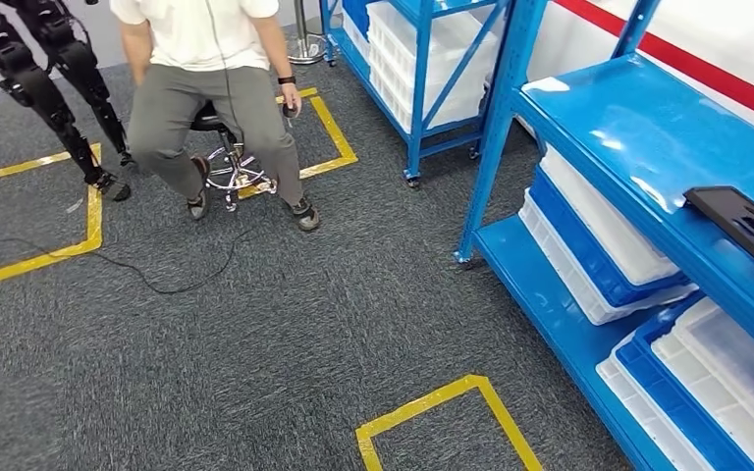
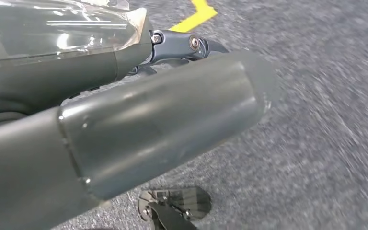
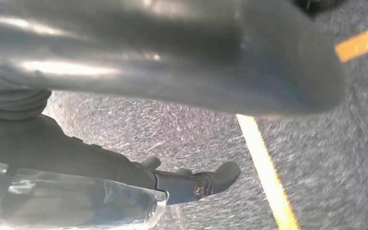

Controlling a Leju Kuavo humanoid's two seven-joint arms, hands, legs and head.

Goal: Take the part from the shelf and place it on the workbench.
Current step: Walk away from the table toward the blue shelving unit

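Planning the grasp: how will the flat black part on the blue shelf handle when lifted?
The black part looks thin and flat, so probably stiff and light. It lies flush on the glossy blue shelf, so it may slide when pushed and be hard to get fingers under.

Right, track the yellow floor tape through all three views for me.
Head view: the yellow floor tape outlines a square at bottom centre; further squares lie at left and by the seated person.
Left wrist view: a tape corner just past the left robot hand.
Right wrist view: a strip on the floor beyond the right robot hand.
Shared landmark: the grey carpet. Which square each wrist sees cannot be told.
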